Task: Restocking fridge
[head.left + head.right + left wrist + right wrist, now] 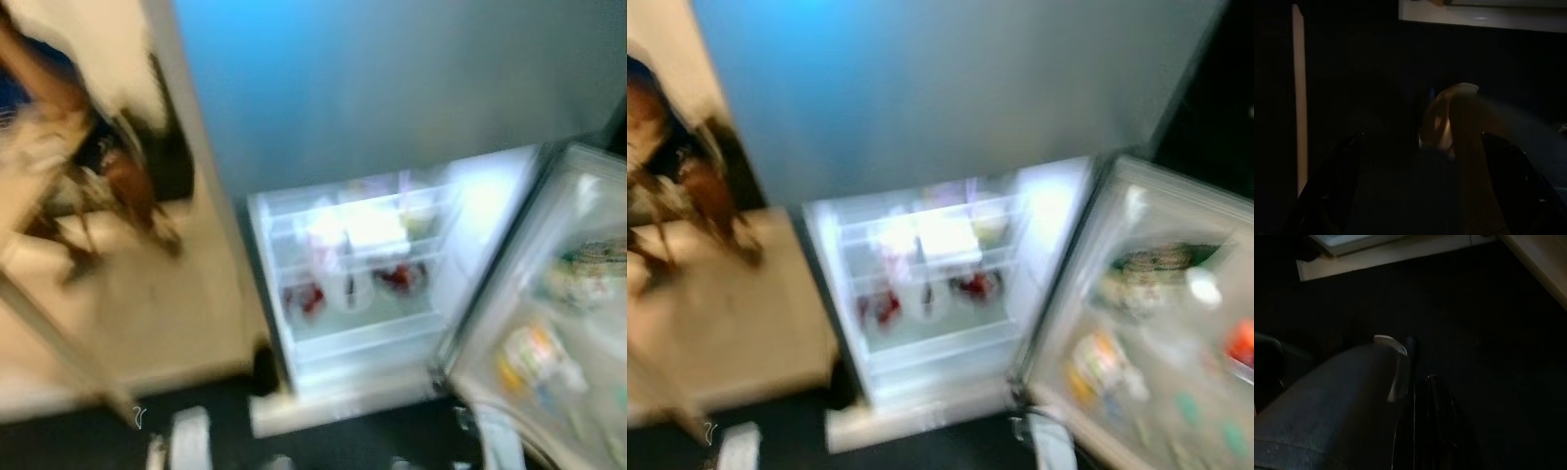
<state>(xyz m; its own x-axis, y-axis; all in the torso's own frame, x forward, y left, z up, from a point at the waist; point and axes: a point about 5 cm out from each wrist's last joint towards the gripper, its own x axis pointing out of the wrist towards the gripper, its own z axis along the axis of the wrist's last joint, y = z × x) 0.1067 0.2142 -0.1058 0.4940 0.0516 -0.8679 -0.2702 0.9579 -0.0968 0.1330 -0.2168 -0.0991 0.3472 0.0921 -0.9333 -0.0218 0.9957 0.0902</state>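
The whole head view is blurred. A fridge's lower compartment (pixel 353 264) stands open and lit ahead of me. Its shelves hold white containers (pixel 372 230) and red items (pixel 397 277). The fridge door (pixel 558 333) is swung out to the right, its racks full of packets, among them a yellowish one (pixel 1097 362). My left arm (pixel 189 441) and right arm (pixel 495 436) hang low at the bottom edge. The dim left wrist view shows the left gripper (pixel 1425 196) open over dark floor. The right gripper (pixel 1430 421) is shut, empty, beside my leg.
A closed grey-blue upper fridge front (pixel 392 88) rises above the open compartment. Left of the fridge lies beige floor (pixel 147 313) with blurred brown furniture (pixel 118 186). Dark flooring (pixel 343 450) runs before the fridge. The open door crowds the right side.
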